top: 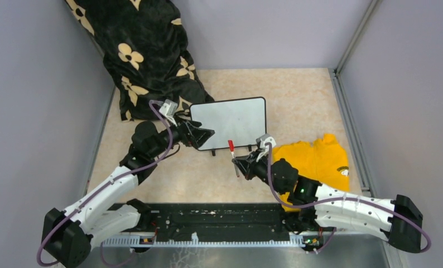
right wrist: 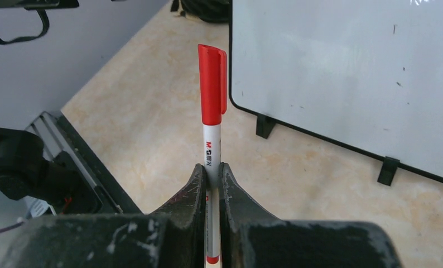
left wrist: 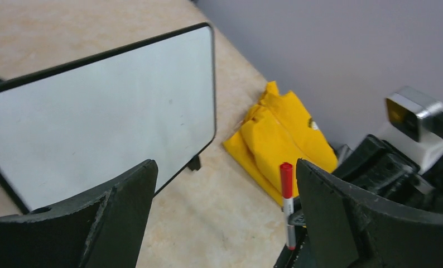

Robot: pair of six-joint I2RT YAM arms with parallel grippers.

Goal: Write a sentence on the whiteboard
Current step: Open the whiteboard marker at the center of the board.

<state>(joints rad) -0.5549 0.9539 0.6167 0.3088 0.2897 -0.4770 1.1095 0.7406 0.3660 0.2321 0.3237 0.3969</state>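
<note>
The whiteboard point(top: 227, 123) point(left wrist: 107, 106) point(right wrist: 347, 72), black-framed with short black feet, stands at the table's middle. Its white face carries only a few small specks; the sentence is not in view. My right gripper point(top: 239, 163) point(right wrist: 211, 167) is shut on a marker point(top: 231, 147) point(left wrist: 287, 195) point(right wrist: 212, 111) with a white barrel. The red cap is on and points up, just in front of the board's near edge. My left gripper point(top: 205, 137) point(left wrist: 225, 163) stands open at the board's near left corner, with nothing between its fingers.
A crumpled yellow cloth point(top: 317, 159) point(left wrist: 280, 134) lies right of the board, beside my right arm. A black blanket with cream flowers point(top: 147, 56) is heaped at the back left. Grey walls close in on three sides. A black rail point(top: 219, 223) runs along the near edge.
</note>
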